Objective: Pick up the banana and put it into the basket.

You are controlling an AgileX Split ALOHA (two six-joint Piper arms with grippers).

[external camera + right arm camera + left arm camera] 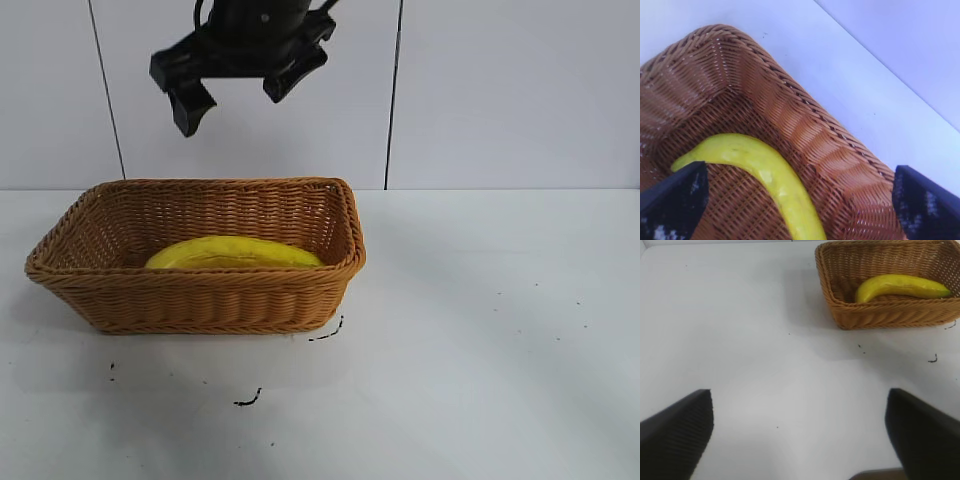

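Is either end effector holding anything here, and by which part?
Nothing is held. The banana lies in the basket; the right end effector hangs open above.

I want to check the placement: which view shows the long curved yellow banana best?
The left wrist view: the long curved yellow banana shows whole inside the woven wicker basket. The exterior view hides its lower part behind the wall; the right wrist view crops it.

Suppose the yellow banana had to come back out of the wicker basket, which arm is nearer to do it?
Probably the right: its open gripper hangs directly above the woven basket holding the yellow banana.
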